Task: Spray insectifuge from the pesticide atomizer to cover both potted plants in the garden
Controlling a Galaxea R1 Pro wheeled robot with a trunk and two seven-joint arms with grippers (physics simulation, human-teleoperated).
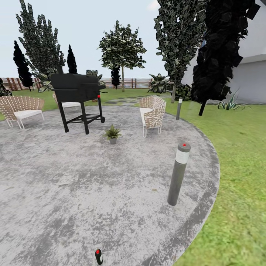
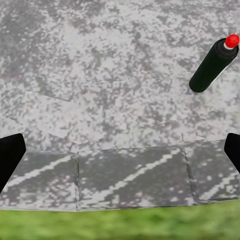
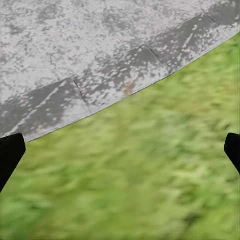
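Observation:
The pesticide atomizer (image 1: 98, 256), a slim dark bottle with a red tip, stands on the rough grey paving close in front of me. In the left wrist view the atomizer (image 2: 212, 65) stands on the stones, well off to one side of and beyond my open left gripper (image 2: 120, 155). One potted plant (image 1: 112, 133), a green rosette in a small grey pot, stands further off on the paving beside the grill. My right gripper (image 3: 120, 155) is open over the lawn just past the paving's edge, holding nothing.
A black barbecue grill (image 1: 77, 92) and wicker chairs (image 1: 152, 112) (image 1: 20, 109) stand at the far side of the paved circle. A grey bollard light (image 1: 178, 173) rises at my right front, another bollard (image 1: 180, 108) further back. Lawn (image 1: 240, 177) borders the paving on the right.

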